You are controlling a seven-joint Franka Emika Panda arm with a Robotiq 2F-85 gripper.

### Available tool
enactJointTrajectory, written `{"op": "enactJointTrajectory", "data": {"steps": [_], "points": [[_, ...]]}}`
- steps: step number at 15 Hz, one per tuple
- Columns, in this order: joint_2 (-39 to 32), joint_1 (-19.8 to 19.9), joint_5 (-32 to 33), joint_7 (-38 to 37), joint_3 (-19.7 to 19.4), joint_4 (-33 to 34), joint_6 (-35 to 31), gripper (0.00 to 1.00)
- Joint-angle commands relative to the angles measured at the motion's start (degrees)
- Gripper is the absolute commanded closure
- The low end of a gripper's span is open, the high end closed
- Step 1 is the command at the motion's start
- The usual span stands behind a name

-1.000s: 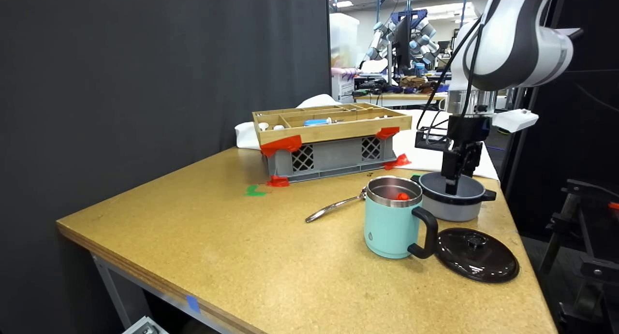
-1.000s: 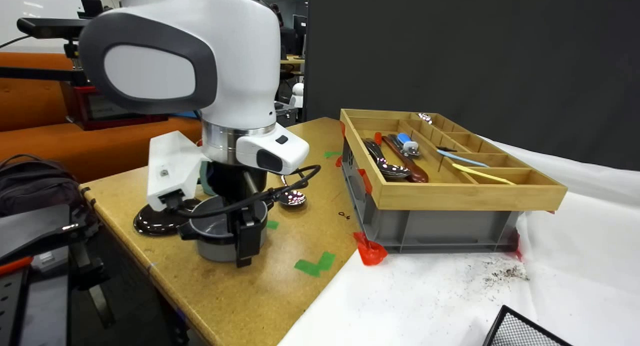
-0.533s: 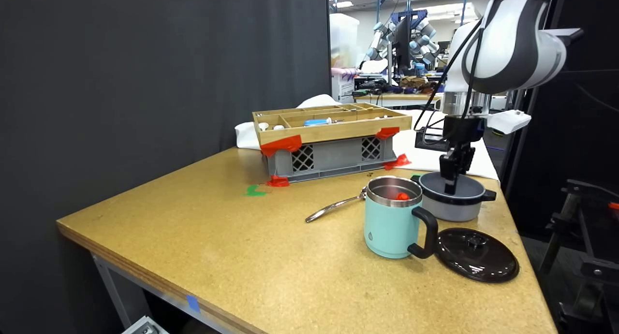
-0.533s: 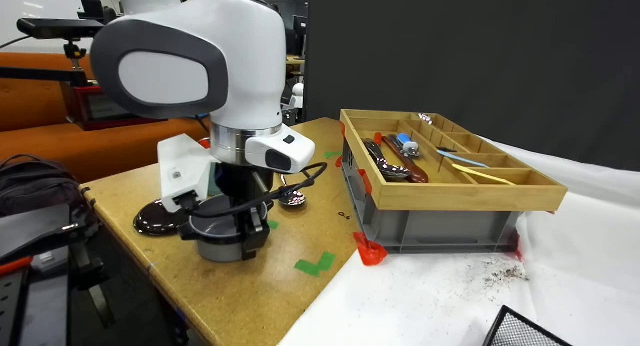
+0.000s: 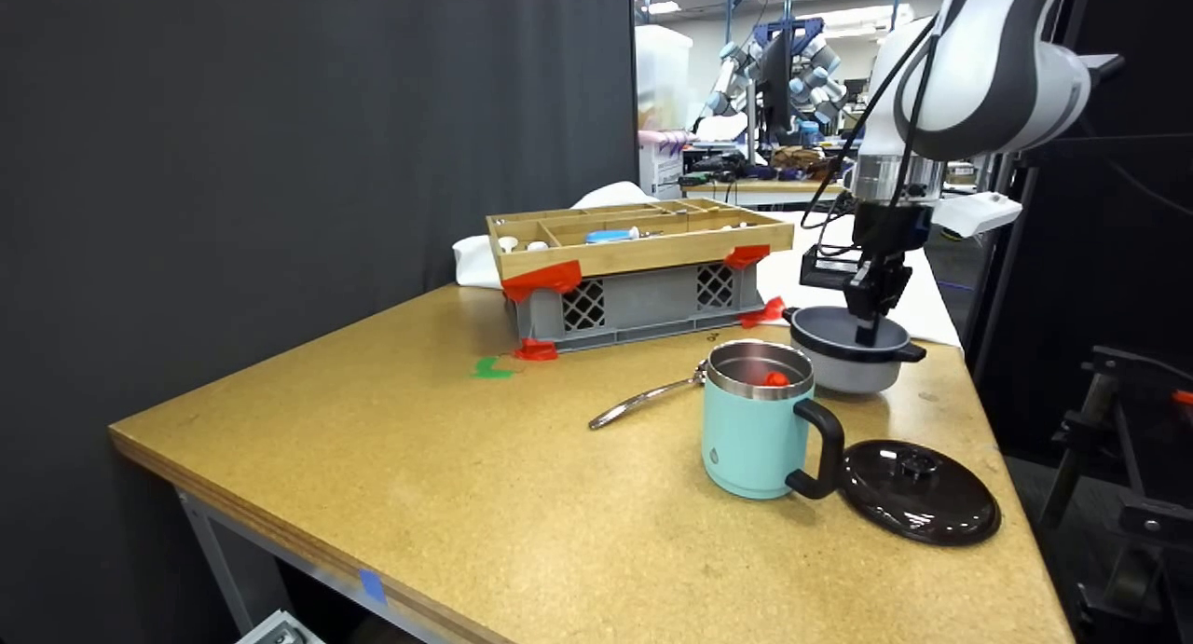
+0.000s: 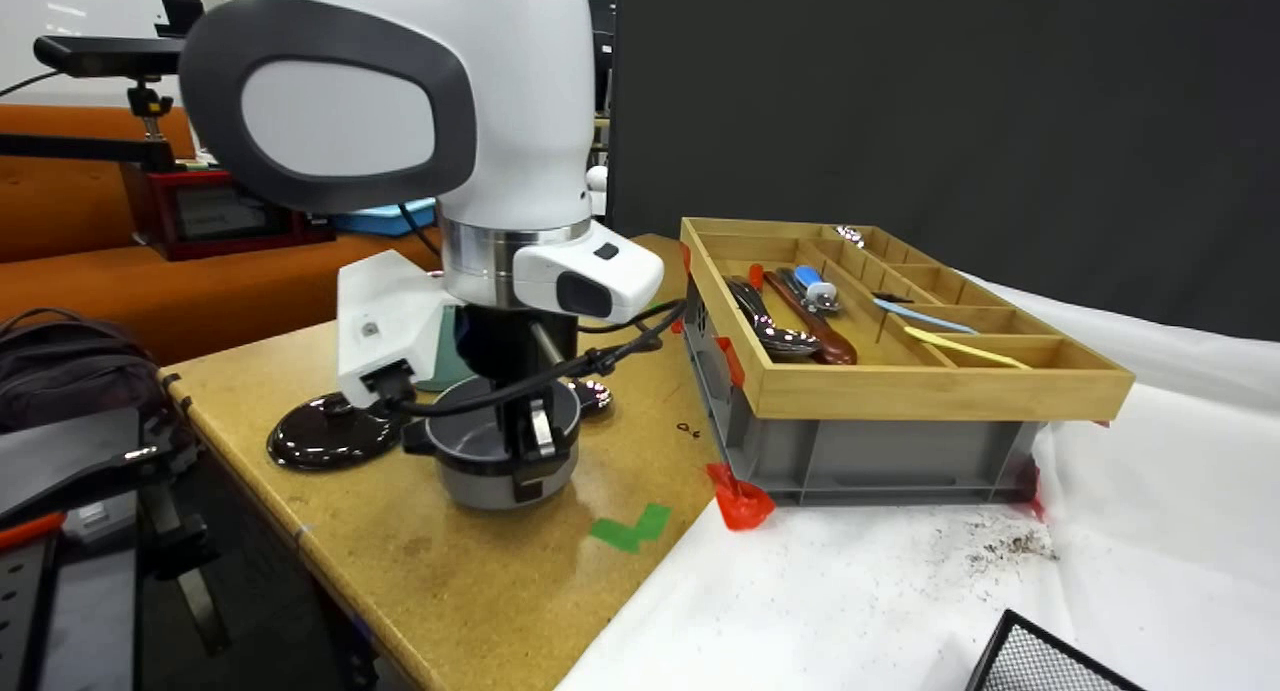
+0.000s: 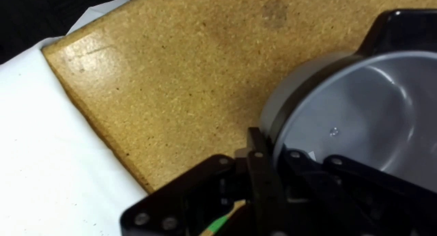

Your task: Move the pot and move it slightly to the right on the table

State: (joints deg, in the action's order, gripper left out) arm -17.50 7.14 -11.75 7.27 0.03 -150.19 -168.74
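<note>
The pot (image 5: pixel 843 376), grey with a black band and side handles, appears raised slightly above the tan table (image 5: pixel 559 495), near its end by the white sheet. My gripper (image 7: pixel 272 145) is shut on the pot's wall: in the wrist view one finger (image 7: pixel 256 143) lies outside the rim and the opposite one inside. In an exterior view the outer finger (image 6: pixel 528 486) crosses the front of the pot (image 6: pixel 480 486). The grasped stretch of wall is partly hidden by the fingers. The pot's inside (image 7: pixel 362 116) holds nothing that I can see.
A mint-green mug (image 5: pixel 750 444) stands beside the pot, with a dark lid (image 5: pixel 918 495) and a metal spoon (image 5: pixel 643 404) lying nearby. A grey crate (image 6: pixel 900 461) carrying a wooden utensil tray (image 6: pixel 940 396) stands close by. Green tape (image 6: pixel 632 529) marks the table near the sheet.
The jaws have closed on the pot's wall. Pot and gripper have then moved up together, toward the crate side, away from the lid. Mug, lid and spoon have stayed put.
</note>
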Motion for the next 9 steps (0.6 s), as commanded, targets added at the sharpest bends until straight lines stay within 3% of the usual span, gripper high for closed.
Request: {"op": "enactJointTrajectory", "data": {"steps": [1,9], "points": [[3.76,1.70,1.16,-1.74,-1.55,-0.59,1.19,0.99],[4.16,1.62,4.98,-7.01,-9.95,0.77,2.23,0.99]]}}
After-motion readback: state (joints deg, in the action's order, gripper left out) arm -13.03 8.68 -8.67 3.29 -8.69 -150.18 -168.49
